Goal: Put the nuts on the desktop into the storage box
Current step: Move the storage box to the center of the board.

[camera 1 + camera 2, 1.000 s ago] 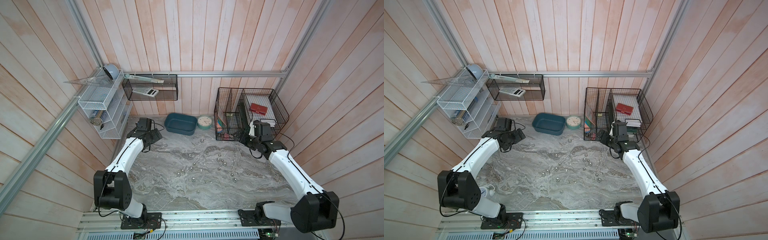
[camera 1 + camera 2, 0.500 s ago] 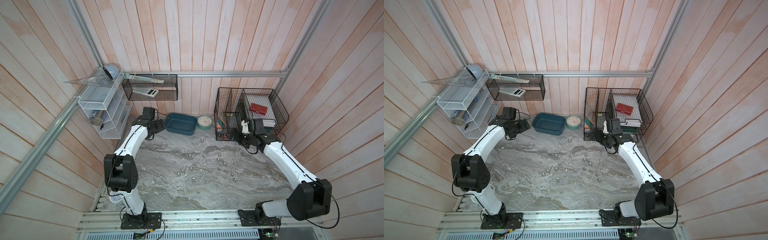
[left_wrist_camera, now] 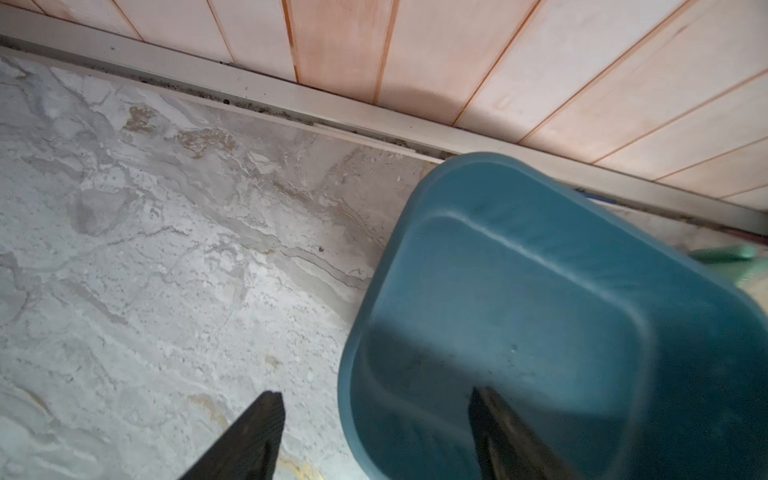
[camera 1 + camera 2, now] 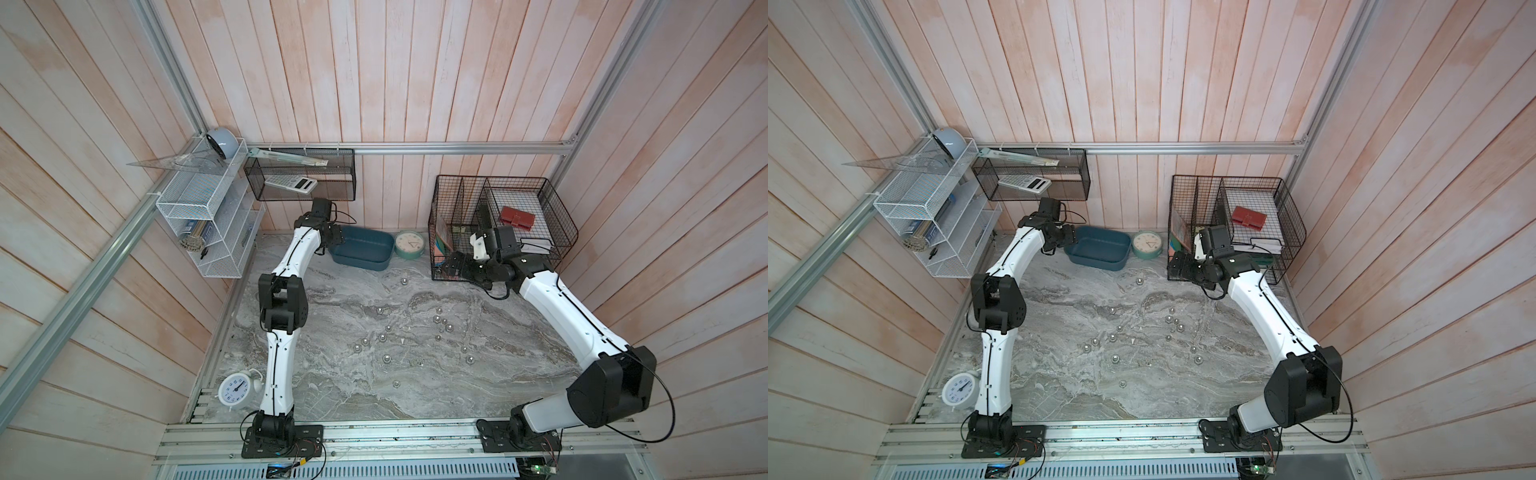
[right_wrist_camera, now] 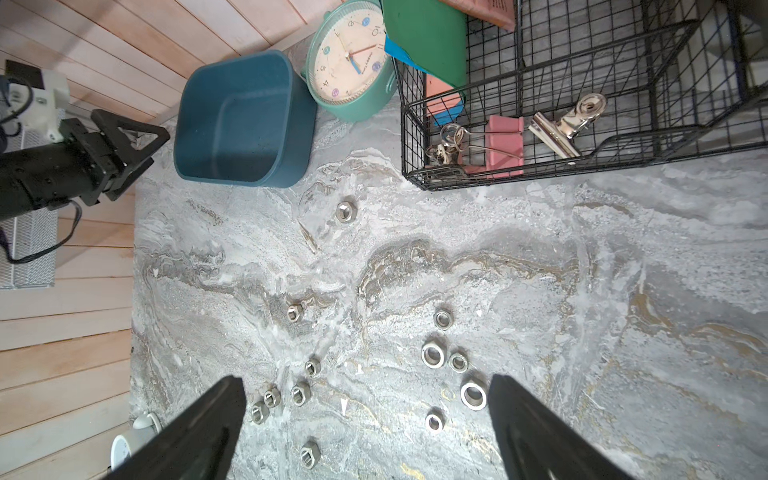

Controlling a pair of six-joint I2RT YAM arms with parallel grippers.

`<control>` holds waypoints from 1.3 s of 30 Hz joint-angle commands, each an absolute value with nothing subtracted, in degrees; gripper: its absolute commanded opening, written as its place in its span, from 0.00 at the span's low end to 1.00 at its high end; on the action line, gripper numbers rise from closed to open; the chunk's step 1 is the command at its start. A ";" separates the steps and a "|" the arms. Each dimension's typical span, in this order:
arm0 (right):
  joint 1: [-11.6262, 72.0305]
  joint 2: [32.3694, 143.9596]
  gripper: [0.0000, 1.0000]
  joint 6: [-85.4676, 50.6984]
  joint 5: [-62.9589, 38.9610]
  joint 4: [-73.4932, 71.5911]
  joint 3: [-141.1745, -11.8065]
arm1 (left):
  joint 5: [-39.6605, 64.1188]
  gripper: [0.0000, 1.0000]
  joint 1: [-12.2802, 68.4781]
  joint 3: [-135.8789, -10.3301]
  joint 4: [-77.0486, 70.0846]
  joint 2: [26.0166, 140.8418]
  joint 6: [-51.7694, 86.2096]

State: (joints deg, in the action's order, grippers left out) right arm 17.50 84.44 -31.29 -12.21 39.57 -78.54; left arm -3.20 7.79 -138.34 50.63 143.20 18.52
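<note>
**Loose nuts (image 4: 436,319) on the desktop (image 4: 332,291), storage box (image 4: 357,262) at the back wall**

Scattered over the middle of the grey marble surface, well apart from the teal tub. One stray nearer to it, toward the back. Flat on the marble, holes up, seen closest from the right wrist. Shiny silver, hexagonal or rounded at the edge, in a few sizes. Some in pairs just beside each other, some alone.

Further back, against the plank wall: shallow, dark teal, rounded corners, smooth rim. Just beside it a mint-green clock (image 4: 409,244), and beyond that a black wire basket (image 4: 457,199) holding a pink binder clip (image 5: 505,145) and a silver clip (image 5: 569,124). At the near edge, by the left arm's base, a white alarm clock (image 4: 235,388).

At the end of the box, left gripper (image 4: 337,239), jaws parted and straddling the rim. In the left wrist view, one of its fingers (image 3: 257,432) over bare marble, the other inside the tub, nothing clamped between them.

In front of the basket, right gripper (image 4: 451,264), spread wide and empty, its camera looking down on the scatter.
</note>
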 commanded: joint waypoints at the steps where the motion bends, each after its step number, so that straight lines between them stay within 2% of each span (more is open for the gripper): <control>1: 17.76 84.82 0.98 -30.59 -10.56 42.64 -80.70 | -6.41 0.75 7.56 -141.30 53.37 145.24 16.14; 12: 17.89 85.69 0.98 -31.00 -10.70 41.37 -80.74 | -5.44 0.57 7.73 -135.93 55.37 144.60 17.89; 24: 18.37 88.57 0.98 -31.28 -13.30 38.81 -80.94 | -4.80 0.50 8.00 -109.62 47.71 127.83 23.05; 36: 19.29 90.22 0.98 -31.20 -14.72 37.20 -80.93 | -6.59 0.49 7.91 -89.77 45.70 115.64 26.47; 39: 19.47 90.50 0.98 -31.20 -15.13 36.77 -80.95 | -8.04 0.43 7.91 -85.32 45.88 112.45 27.52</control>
State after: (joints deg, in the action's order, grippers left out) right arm 18.96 89.49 -31.29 -14.04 37.52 -79.68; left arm -5.54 7.86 -87.90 45.80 115.50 26.13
